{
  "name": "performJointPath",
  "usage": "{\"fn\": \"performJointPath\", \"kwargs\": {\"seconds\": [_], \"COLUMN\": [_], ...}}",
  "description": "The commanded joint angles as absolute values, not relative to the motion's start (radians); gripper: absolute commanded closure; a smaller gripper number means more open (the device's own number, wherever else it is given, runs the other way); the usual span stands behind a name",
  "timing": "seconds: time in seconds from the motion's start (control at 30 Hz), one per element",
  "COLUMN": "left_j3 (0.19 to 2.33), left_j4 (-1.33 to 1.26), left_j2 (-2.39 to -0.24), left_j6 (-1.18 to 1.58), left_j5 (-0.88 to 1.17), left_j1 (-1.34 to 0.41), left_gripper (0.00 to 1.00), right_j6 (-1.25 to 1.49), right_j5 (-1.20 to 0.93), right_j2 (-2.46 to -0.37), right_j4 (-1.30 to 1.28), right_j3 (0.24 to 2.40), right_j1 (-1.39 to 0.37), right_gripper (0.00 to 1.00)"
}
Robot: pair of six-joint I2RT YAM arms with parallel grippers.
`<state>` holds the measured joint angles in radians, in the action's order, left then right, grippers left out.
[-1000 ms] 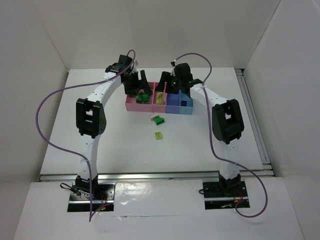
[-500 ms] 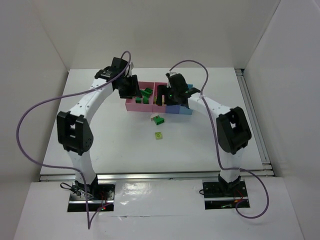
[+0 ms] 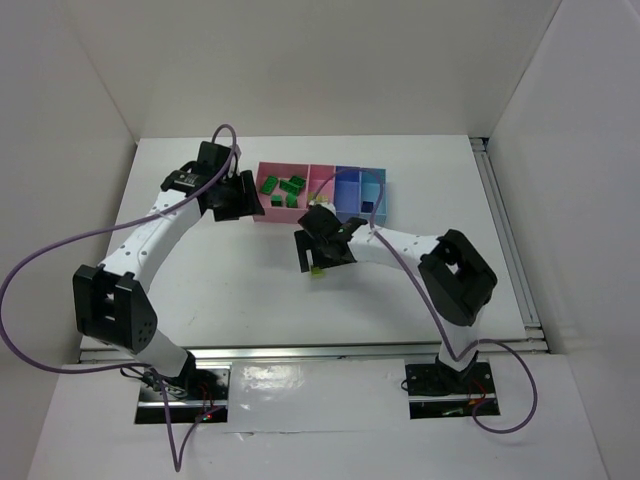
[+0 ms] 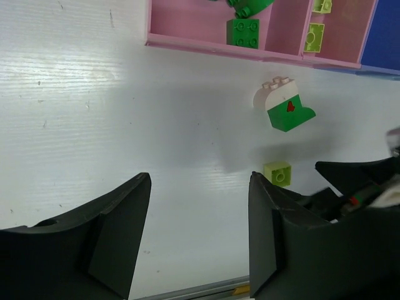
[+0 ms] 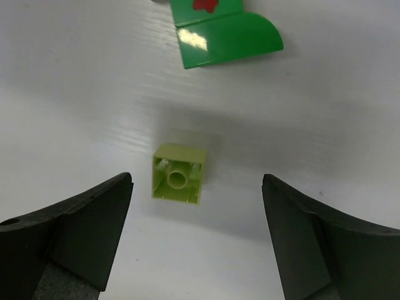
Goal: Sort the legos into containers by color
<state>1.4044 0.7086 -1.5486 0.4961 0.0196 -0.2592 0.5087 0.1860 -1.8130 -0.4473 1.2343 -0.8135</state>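
Step in hand: pick-up of 1 yellow-green lego [image 5: 180, 174], lying underside up on the tabletop [image 4: 94, 112] near the trays. The right gripper [image 5: 196, 187] hung over it, jaws wide apart on either side, holding nothing. The left gripper [image 4: 200, 187] hovered over bare tabletop, jaws apart and empty.

Next move, as I judged: lower, close on the brick's flat sides, and carry it to the smaller pink tray [image 4: 344, 31], where 2 like-coloured bricks lay. 1 green curved brick [image 4: 289, 112] also lay outside the trays.

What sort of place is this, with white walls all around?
Likely a robotics lab test cell: white panels box in a table, two robot arms are bolted at its near edge, and toy bricks and sorting trays are set out.
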Motion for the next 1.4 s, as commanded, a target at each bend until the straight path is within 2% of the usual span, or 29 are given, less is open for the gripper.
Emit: {"fn": "performJointPath", "kwargs": {"seconds": [0.0, 0.07, 0.17, 0.2, 0.3, 0.33, 0.43, 0.57, 0.7, 0.83, 1.0, 1.17, 1.2, 1.23, 1.27, 1.3, 1.37], "left_j3": [1.419, 1.419, 1.419, 1.428, 1.428, 1.439, 1.439, 1.448, 1.457, 1.457, 1.466, 1.466, 1.466, 1.466, 1.466, 1.466, 1.466], "left_j4": [0.673, 0.673, 0.673, 0.673, 0.673, 0.673, 0.673, 0.673, 0.673, 0.664, 0.664, 0.673, 0.673, 0.673, 0.673, 0.673, 0.673], "left_j2": [-1.548, -1.557, -1.557, -1.566, -1.566, -1.566, -1.575, -1.575, -1.575, -1.575, -1.585, -1.585, -1.585, -1.585, -1.585, -1.585, -1.585], "left_j6": [0.508, 0.508, 0.497, 0.497, 0.488, 0.488, 0.488, 0.479, 0.488, 0.488, 0.488, 0.488, 0.488, 0.488, 0.488, 0.479, 0.479], "left_j5": [0.031, 0.04, 0.04, 0.04, 0.04, 0.04, 0.04, 0.04, 0.031, 0.031, 0.051, 0.069, 0.069, 0.069, 0.069, 0.069, 0.069], "left_j1": [-0.256, -0.256, -0.256, -0.256, -0.256, -0.256, -0.256, -0.256, -0.247, -0.247, -0.225, -0.215, -0.215, -0.206, -0.206, -0.206, -0.206], "left_gripper": [0.33, 0.34, 0.34, 0.35, 0.36, 0.36, 0.36, 0.36, 0.36, 0.36, 0.36, 0.36, 0.34, 0.32, 0.32, 0.31, 0.3], "right_j6": [0.565, 0.554, 0.54, 0.54, 0.531, 0.531, 0.517, 0.454, 0.424, 0.365, 0.324, 0.324, 0.324, 0.324, 0.324, 0.324, 0.296], "right_j5": [0.235, 0.235, 0.225, 0.216, 0.236, 0.248, 0.282, 0.229, 0.204, 0.281, 0.281, 0.261, 0.261, 0.252, 0.241, 0.229, 0.218], "right_j2": [-1.882, -1.894, -1.904, -1.913, -1.913, -1.901, -1.844, -1.755, -1.782, -1.868, -2.04, -2.161, -2.175, -2.189, -2.203, -2.226, -2.226], "right_j4": [-0.506, -0.506, -0.483, -0.483, -0.483, -0.492, -0.492, -0.401, -0.414, -0.439, -0.482, -0.463, -0.451, -0.442, -0.442, -0.442, -0.442], "right_j3": [1.275, 1.284, 1.284, 1.296, 1.318, 1.318, 1.338, 1.338, 1.477, 1.617, 1.826, 1.931, 1.945, 1.969, 1.991, 2.015, 2.042], "right_j1": [-0.825, -0.834, -0.834, -0.834, -0.834, -0.834, -0.825, -0.763, -0.683, -0.64, -0.595, -0.557, -0.557, -0.546, -0.535, -0.535, -0.535], "right_gripper": [0.08, 0.12, 0.28, 0.37, 0.53, 0.63, 0.7, 0.7, 0.7, 0.7, 0.7, 0.66, 0.64, 0.45, 0.33, 0.23, 0.12]}}
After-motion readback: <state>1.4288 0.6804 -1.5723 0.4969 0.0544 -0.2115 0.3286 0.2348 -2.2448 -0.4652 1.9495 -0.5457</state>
